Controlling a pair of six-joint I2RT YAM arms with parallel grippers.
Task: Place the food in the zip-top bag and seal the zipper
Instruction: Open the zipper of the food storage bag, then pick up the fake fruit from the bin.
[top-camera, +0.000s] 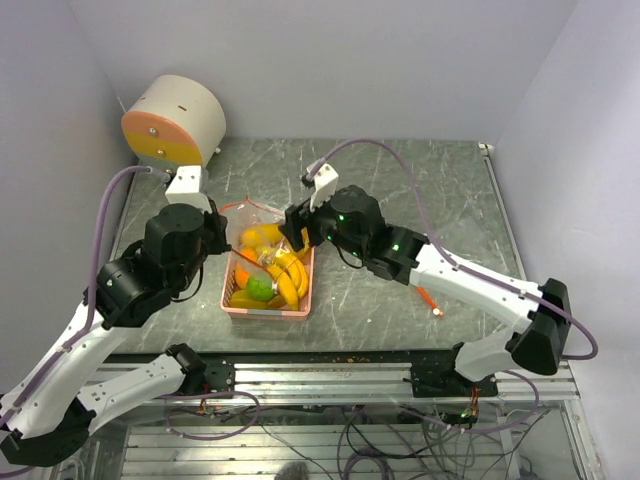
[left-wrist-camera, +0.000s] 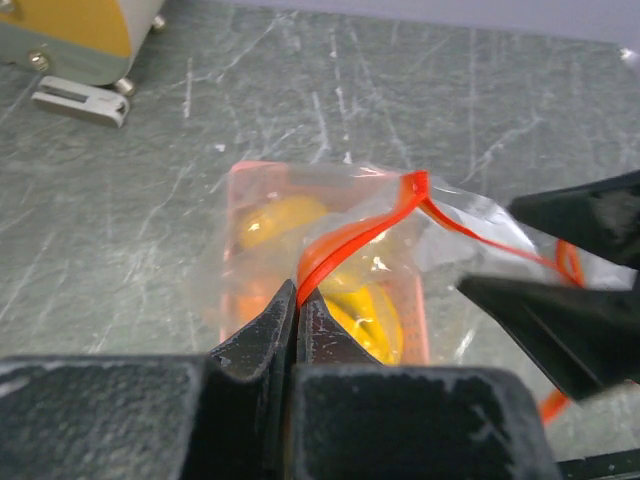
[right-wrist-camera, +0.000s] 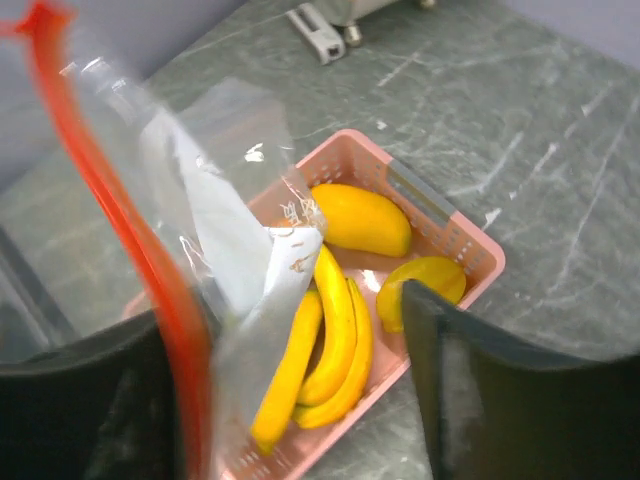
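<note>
Scratched grey-green tabletop aside, the clear floppy zip-top bag (left-wrist-camera: 350, 240) is held over the pink perforated basket (top-camera: 268, 306), pinched at its red-orange zipper strip (left-wrist-camera: 345, 245) by the left gripper (left-wrist-camera: 297, 300), while the right gripper (right-wrist-camera: 300, 380) is spread apart around the limp, slippery-looking mouth edge, probably best gripped there.

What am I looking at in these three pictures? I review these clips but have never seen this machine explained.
Two robot arms are bolted at the near edge of a table. One picture looks down from above; the other two come from cameras on the left and right wrists. On the table stands a pink basket holding toy bananas, a yellow mango-like piece and a green ball. A round drum-like device sits at the far corner. The left gripper is shut on the red strip along the mouth of a clear bag, holding it over the basket. The right gripper is open, with the bag's edge between its fingers.
</note>
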